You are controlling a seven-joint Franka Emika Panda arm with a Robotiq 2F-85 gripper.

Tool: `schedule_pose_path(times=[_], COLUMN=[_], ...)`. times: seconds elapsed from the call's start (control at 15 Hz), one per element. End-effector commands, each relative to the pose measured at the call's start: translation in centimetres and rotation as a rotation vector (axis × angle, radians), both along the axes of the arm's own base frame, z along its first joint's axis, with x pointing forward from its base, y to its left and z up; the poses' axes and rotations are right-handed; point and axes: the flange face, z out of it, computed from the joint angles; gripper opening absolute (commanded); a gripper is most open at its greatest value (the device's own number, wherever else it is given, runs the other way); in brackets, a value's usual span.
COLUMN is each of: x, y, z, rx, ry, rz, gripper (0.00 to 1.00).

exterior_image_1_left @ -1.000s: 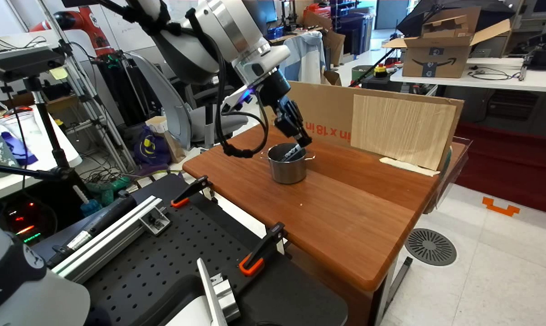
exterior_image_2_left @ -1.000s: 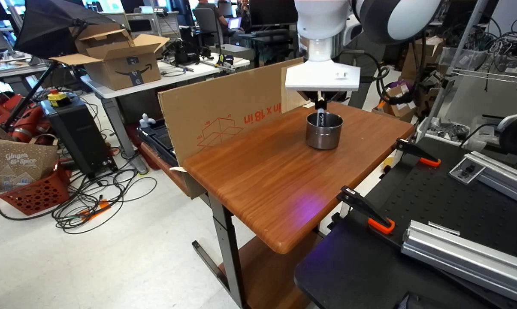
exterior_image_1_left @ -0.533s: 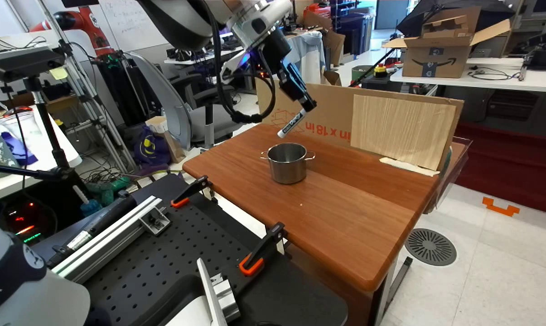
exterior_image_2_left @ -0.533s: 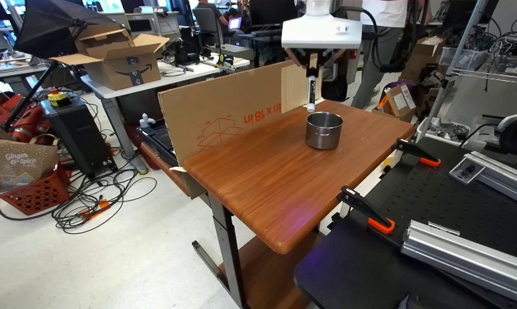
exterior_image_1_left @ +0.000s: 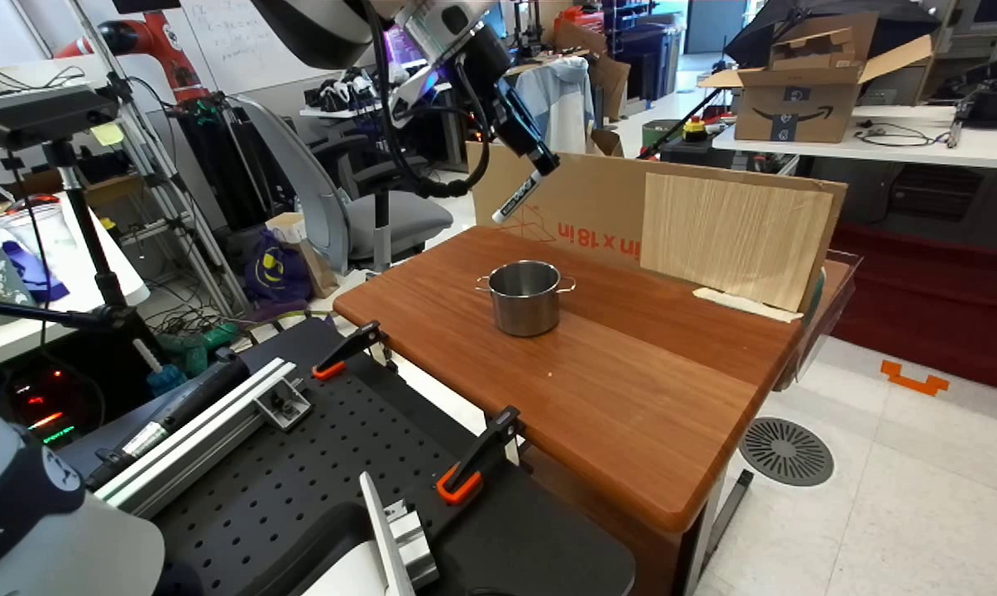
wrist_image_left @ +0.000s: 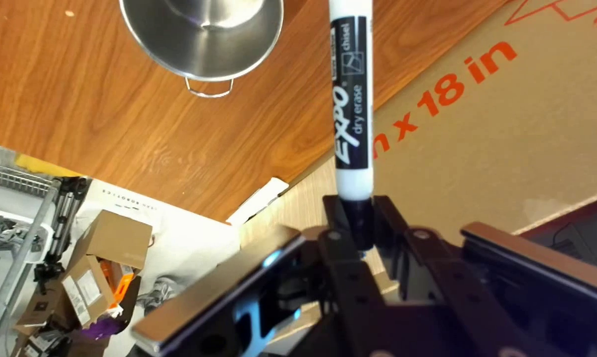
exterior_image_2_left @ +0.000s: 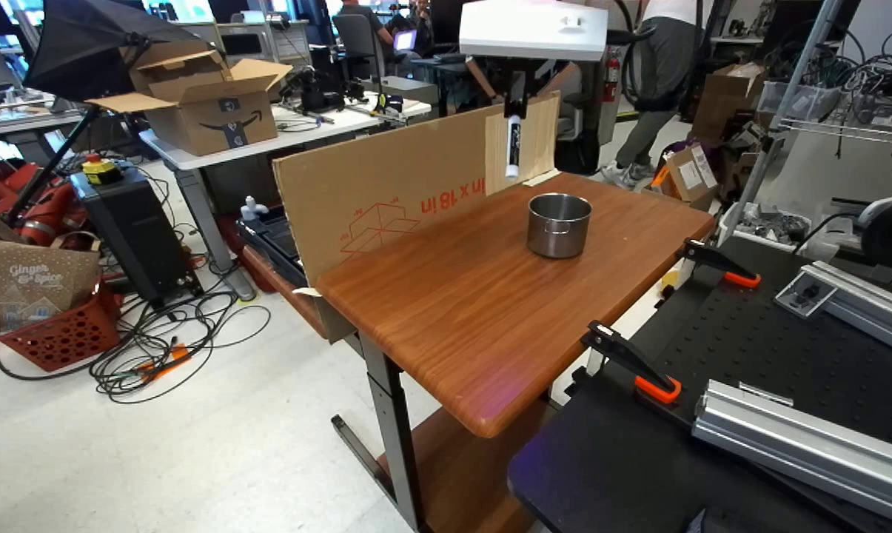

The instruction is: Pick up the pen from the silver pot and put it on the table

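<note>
Pen [exterior_image_1_left: 516,197] is now lifted out of the pot [exterior_image_1_left: 526,313] and hangs in the upper middle of both exterior views; the fingers [wrist_image_left: 391,225] hold its dark end. So the picking seems done, and placing on the counter [exterior_image_1_left: 630,393] remains.

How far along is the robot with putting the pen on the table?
Done: the pen is clear of the pot. In hand: the gripper holds it by one end in midair. Left: it isn't on the table yet, so lowering and releasing it remain.
</note>
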Motion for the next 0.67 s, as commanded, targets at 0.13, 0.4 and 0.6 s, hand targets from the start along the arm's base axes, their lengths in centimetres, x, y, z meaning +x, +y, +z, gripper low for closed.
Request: schedule_pose_path(times=[0.13,0.4,0.6], x=[1.9,2.9,3.7], y=[3.7,6.3,8.2], z=[-4.3,-8.0,-10.4], rx=[0.051,0.077,0.094], ry=[0.030,0.081,0.110], rz=[-0.006,-0.007,0.002], gripper=[0.05,0.05,0.05])
